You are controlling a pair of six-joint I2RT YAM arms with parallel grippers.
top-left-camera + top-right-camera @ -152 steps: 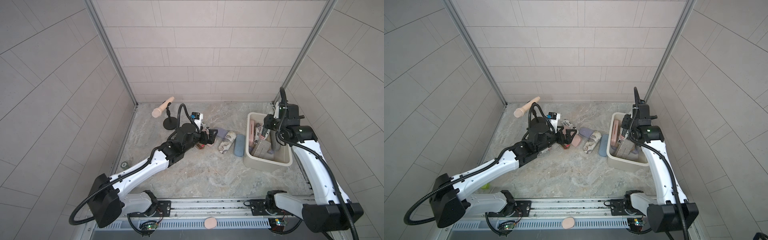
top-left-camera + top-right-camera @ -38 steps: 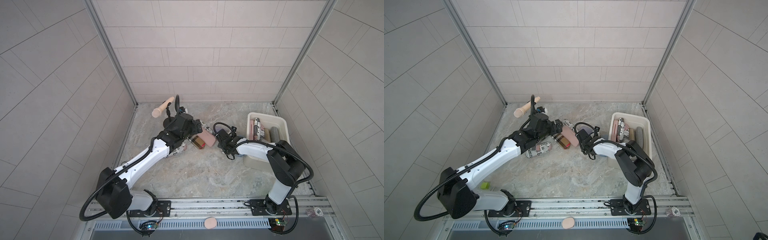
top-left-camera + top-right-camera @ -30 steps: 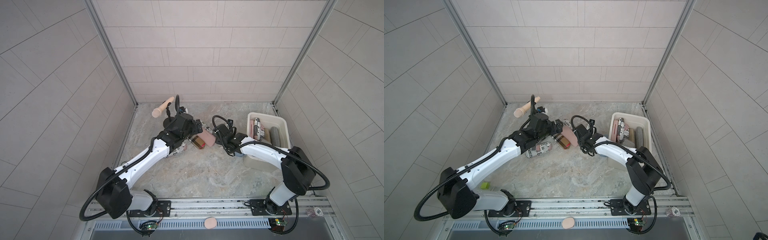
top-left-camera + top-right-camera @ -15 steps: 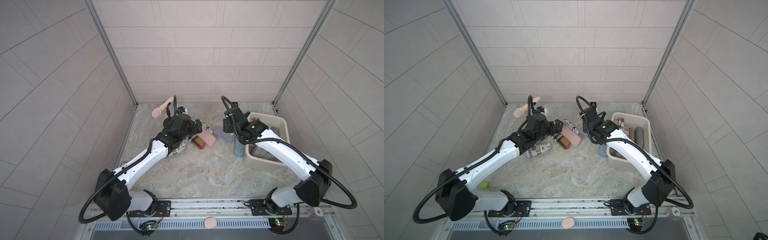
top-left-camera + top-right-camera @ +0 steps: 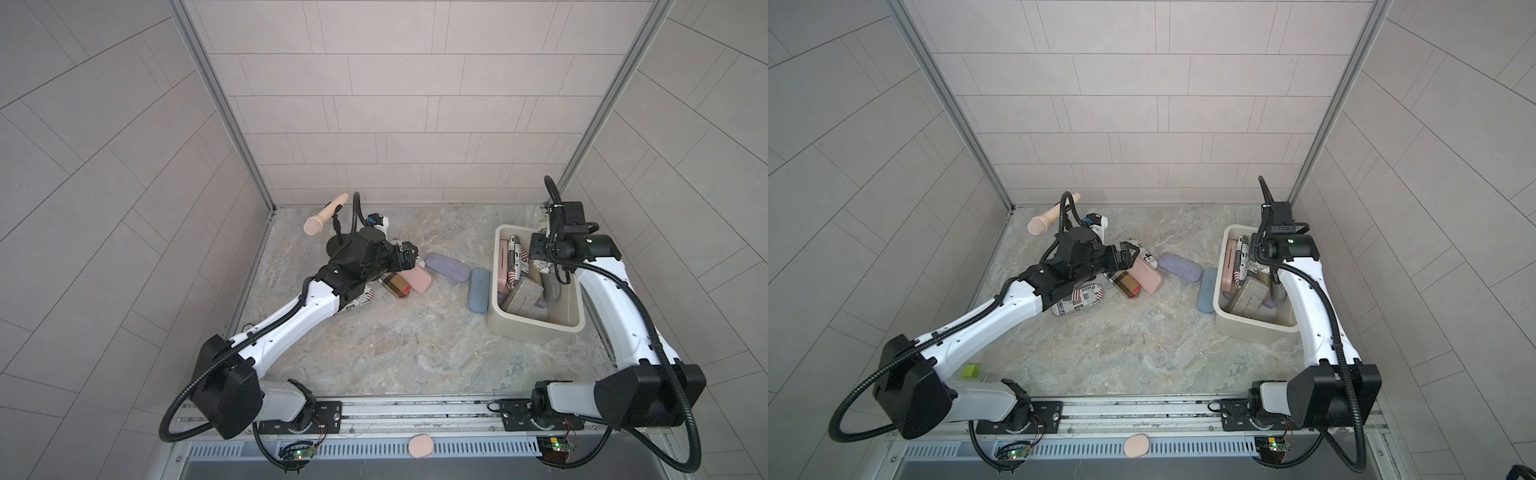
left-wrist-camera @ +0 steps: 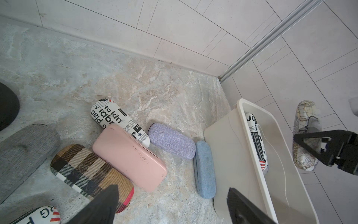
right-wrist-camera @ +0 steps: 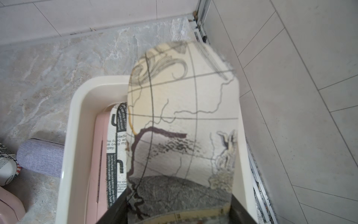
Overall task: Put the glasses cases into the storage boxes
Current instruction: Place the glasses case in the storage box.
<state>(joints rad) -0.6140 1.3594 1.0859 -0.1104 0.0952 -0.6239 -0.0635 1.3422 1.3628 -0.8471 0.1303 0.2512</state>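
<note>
Grey tiled walls close in a marbled worktop (image 5: 374,353). At its right side stands the cream tub (image 5: 536,328), with several cases (image 5: 521,291) lying inside. The right gripper (image 7: 179,205) hangs over the tub's far end. Its fingers (image 7: 116,209) are clamped on a map case (image 7: 182,116), held in the air above the rim. The left gripper (image 6: 172,187) hovers over the loose pile, fingers (image 6: 104,203) wide apart and empty. Below it a plaid case (image 6: 87,172) and a pink case (image 6: 129,155) lie touching. Beyond them lie a newsprint case (image 6: 118,120), a lavender case (image 6: 172,140) and, just beside the tub wall, a blue case (image 6: 205,168). A grey case (image 6: 21,153) lies near the black stand base (image 6: 5,108).
</note>
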